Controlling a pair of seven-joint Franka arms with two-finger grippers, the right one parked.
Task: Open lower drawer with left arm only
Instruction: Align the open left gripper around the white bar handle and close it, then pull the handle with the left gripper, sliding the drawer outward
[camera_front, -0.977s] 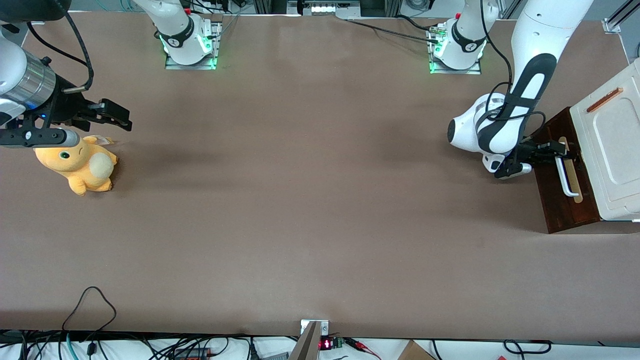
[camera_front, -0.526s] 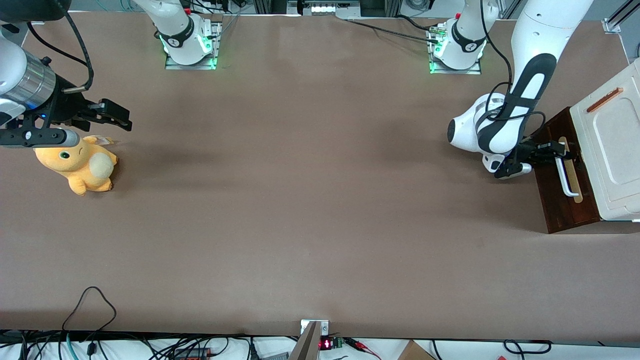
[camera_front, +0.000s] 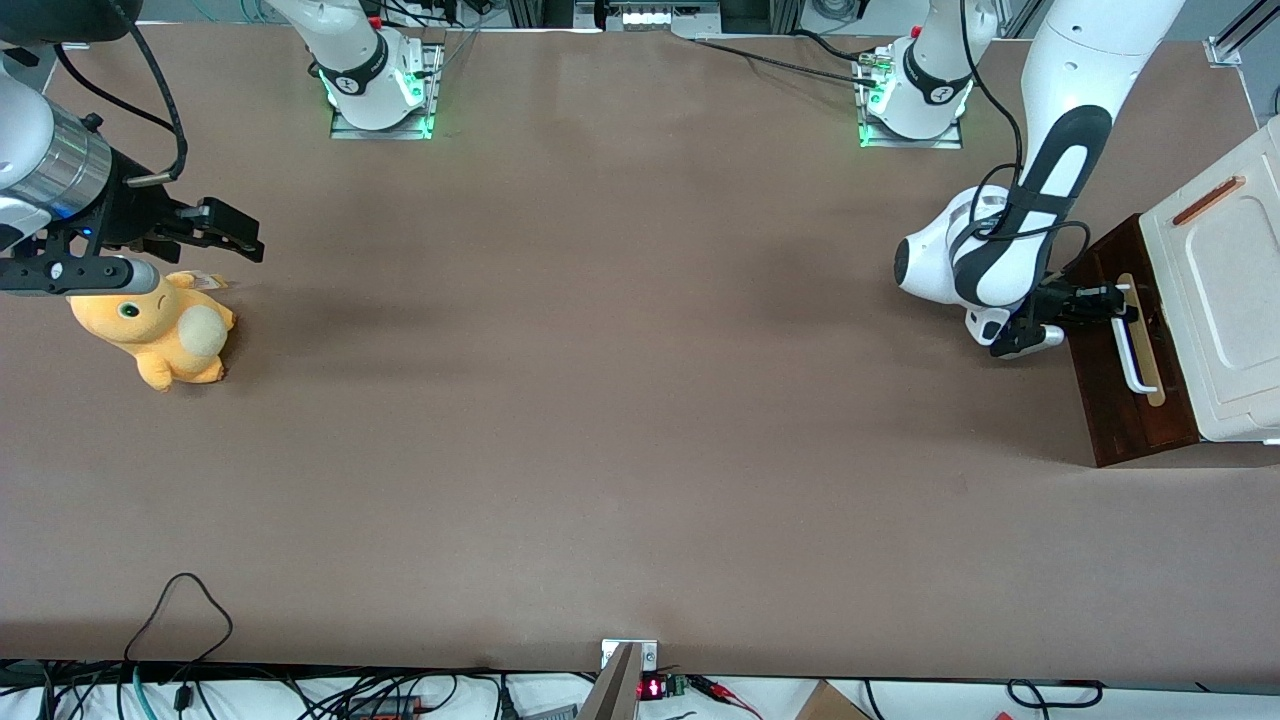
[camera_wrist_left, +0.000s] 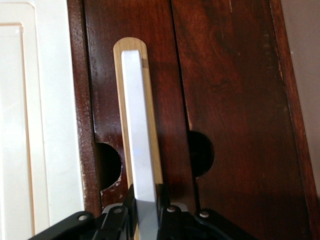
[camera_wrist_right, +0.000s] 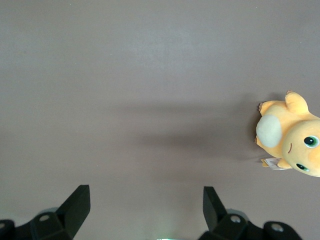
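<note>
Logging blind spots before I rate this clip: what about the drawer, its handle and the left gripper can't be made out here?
- Lower drawer interior: not visible in any view; only the dark front shows.
- White bar handle: its gripped end runs out of the left wrist view between the fingers.
- Gripper at the handle: in the front view too small to judge contact.
- Cream-white panel: cut off by the front view's edge.

The pincer (camera_wrist_left: 146, 220) is cut off by the frame edge — its fingertips still in view.
</note>
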